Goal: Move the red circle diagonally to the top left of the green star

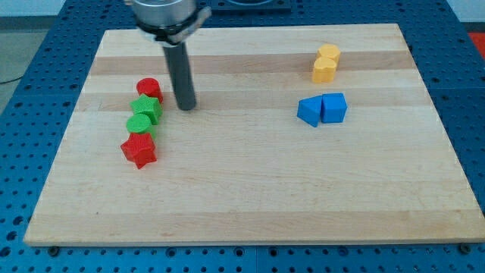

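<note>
While beside the green star (147, 108), my tip (186, 107) nears the red circle (148, 88).

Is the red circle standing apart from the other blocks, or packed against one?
Packed. The red circle sits against the upper edge of the green star, no board visible between them. My tip stands just off their right, apart.

Red star (139, 150), green circle (139, 124); yellow pair (326, 64), blue pair (322, 109).
</note>
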{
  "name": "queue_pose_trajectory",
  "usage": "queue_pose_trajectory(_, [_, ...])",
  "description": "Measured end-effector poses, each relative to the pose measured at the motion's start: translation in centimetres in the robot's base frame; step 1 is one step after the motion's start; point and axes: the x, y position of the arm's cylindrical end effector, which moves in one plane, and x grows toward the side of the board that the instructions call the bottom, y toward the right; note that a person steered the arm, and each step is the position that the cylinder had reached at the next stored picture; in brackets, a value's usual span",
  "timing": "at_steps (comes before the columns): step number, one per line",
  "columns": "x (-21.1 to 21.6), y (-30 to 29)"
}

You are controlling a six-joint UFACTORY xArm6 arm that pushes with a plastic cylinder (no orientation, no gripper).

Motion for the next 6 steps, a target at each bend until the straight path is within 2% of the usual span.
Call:
queue_pose_trajectory(3, [-3.9,-7.4])
queue_pose_trajectory(4, [-1.9,-4.8])
queue_pose_trajectory(6, [9.6,2.2])
